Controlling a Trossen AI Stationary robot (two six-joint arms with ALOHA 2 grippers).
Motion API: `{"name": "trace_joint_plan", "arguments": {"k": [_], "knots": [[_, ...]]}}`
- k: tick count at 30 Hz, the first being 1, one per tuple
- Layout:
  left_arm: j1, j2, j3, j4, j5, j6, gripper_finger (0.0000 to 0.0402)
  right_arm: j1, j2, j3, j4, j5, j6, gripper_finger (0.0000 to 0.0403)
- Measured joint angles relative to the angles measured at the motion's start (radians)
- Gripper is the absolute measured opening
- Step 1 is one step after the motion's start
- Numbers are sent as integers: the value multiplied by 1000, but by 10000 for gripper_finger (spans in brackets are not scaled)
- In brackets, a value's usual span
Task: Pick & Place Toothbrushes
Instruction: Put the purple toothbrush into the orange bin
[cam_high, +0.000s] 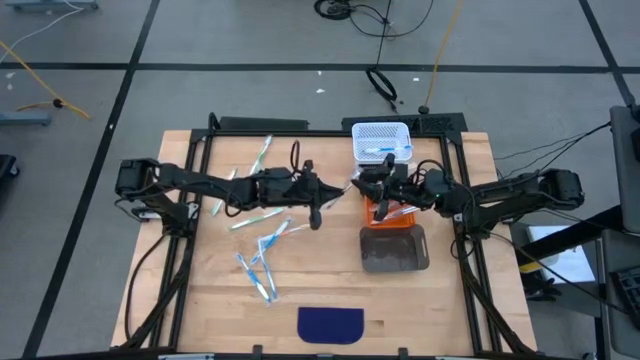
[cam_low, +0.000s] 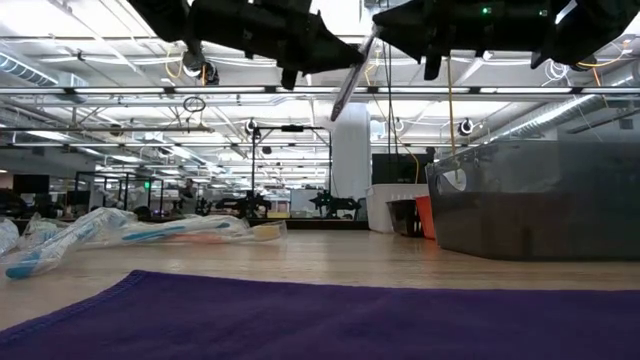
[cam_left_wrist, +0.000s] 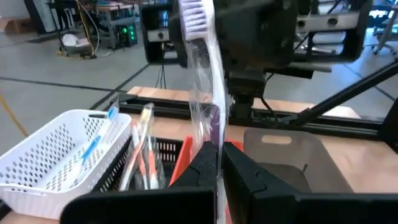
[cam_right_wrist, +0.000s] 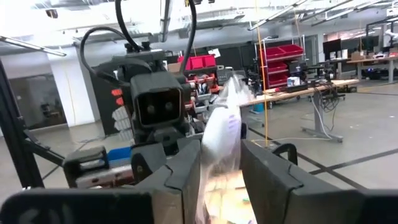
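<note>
wrapped toothbrush clamped in left gripper, between right gripper fingers

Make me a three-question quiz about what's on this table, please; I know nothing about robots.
1. Where is the white basket?
A. On the floor
B. At the table's far edge
C. Hanging from an arm

2. What colour is the middle bin, between the white basket and the grey bin?
A. Green
B. Yellow
C. Orange

3. What is the left gripper doing?
A. Standing open and empty
B. Shut on a wrapped toothbrush
C. Resting flat on the table

Answers: 1 B, the high view shows it by the far frame rail; 2 C, its orange wall shows below the arms; 3 B, the left wrist view shows the wrapper pinched upright.
</note>
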Motion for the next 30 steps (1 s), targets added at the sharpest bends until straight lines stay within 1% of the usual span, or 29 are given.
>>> {"name": "trace_joint_plan", "arguments": {"k": [3,5,7,9,13,18,27,30], "knots": [[0,20,-1,4,1,-2,2,0,7,0,-4,1,1,95],[0,27,-1,9,0,-3,2,0,8,0,-14,-1,2,70],[1,27,-1,7,-3,-3,7,0,8,0,-25,-7,-4,32],[3,27,-1,6,-7,-3,12,0,7,1,-36,-10,-17,16],[8,27,-1,13,-19,4,11,0,7,2,-33,-4,-19,16],[23,21,-1,-21,-31,6,14,0,-19,1,-71,1,-38,16],[55,-75,-1,-170,-36,6,32,15,-188,0,-307,12,-51,16],[60,-104,-1,-229,-36,6,32,35,-250,0,-429,49,-35,16]]}}
